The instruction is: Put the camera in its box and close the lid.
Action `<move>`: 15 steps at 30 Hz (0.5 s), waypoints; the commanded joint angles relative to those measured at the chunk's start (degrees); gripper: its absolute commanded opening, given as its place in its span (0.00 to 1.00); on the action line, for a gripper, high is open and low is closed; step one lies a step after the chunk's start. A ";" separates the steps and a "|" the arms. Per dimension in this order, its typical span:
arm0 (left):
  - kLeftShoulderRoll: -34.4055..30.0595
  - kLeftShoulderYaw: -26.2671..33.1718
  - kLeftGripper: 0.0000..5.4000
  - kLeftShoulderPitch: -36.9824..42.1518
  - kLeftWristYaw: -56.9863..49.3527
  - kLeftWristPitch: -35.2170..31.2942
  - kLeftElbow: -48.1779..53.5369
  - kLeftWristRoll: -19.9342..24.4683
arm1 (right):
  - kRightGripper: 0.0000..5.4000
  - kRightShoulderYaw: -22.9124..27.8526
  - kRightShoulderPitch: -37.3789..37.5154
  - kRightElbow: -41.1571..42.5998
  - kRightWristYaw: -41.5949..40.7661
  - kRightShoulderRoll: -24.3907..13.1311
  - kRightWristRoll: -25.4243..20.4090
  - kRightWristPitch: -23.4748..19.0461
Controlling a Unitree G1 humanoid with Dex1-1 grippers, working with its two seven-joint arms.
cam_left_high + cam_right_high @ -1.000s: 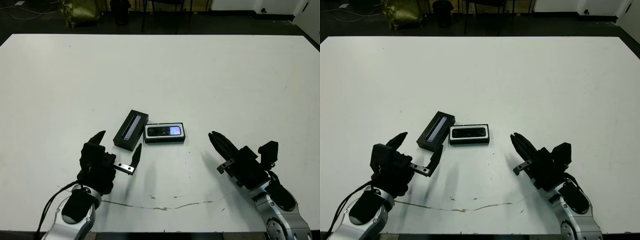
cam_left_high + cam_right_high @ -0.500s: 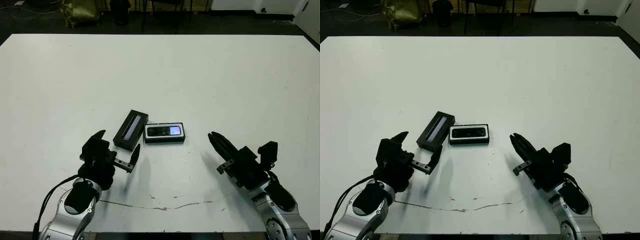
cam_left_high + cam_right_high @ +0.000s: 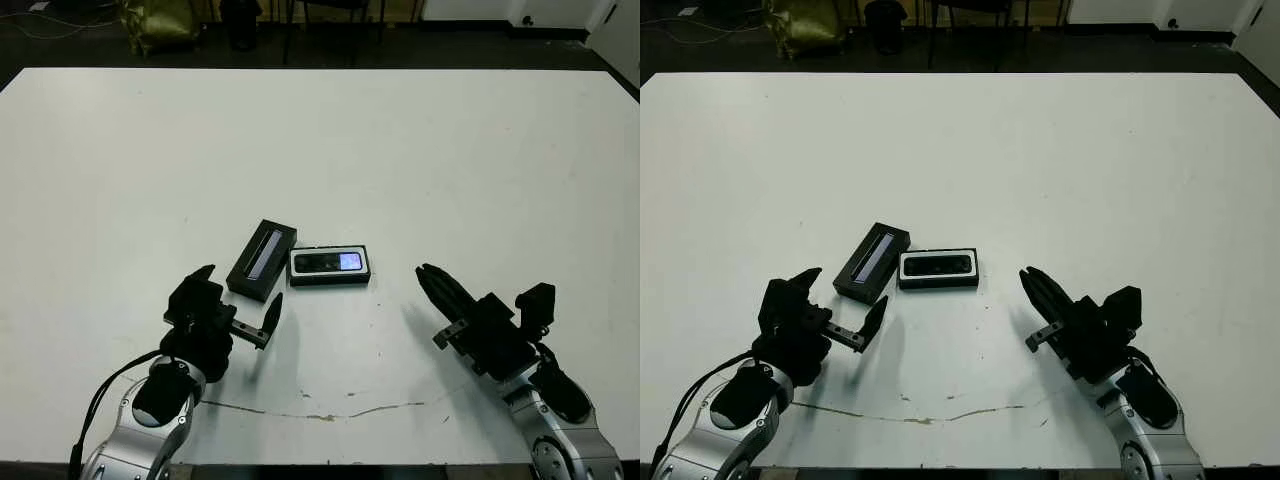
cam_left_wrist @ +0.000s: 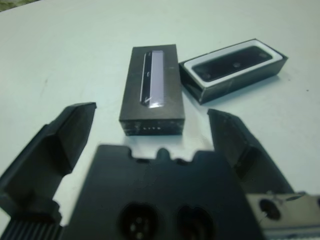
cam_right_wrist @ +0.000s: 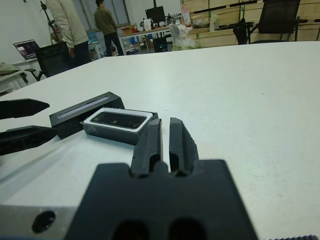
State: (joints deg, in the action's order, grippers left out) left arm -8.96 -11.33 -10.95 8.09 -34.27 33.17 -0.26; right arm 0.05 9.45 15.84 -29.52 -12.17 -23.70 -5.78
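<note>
lid, grey stripe, no legible txt

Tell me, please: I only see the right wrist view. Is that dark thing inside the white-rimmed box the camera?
Observer: Yes. From above, the camera lies flat in the box, with a bluish-white patch at its end toward the robot's right.
Operator: And the long black slab behind it?
Observer: That is the lid. It lies on the table to the left of the box, at an angle to it, with its stripe facing up.
Operator: Is anything reaching for it?
Observer: The left gripper is open and points at the lid's near short end. Its wrist view shows a finger on each side and no contact.
</note>
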 commanded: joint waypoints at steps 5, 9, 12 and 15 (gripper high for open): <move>-0.02 -0.47 0.99 0.69 0.08 -0.52 -2.88 -0.46 | 0.00 -0.19 0.49 -0.59 0.38 0.03 0.45 -0.15; -0.01 -0.84 0.99 1.42 0.12 -0.51 -3.75 -0.68 | 0.00 -0.20 0.29 -1.18 -0.22 0.00 0.32 0.62; 0.79 -0.44 0.99 1.90 -0.02 -1.74 -3.95 0.15 | 0.00 -0.15 0.32 -0.96 0.05 -0.06 0.19 -0.01; 0.84 -0.34 0.99 2.40 -0.03 -2.00 -4.47 0.14 | 0.00 -0.08 0.57 -0.17 0.64 -0.15 -0.17 -1.24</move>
State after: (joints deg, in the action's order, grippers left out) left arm -7.89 -11.94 -8.52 8.09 -34.99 29.82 -0.12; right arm -0.10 9.43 15.82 -29.30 -12.16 -23.71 -5.54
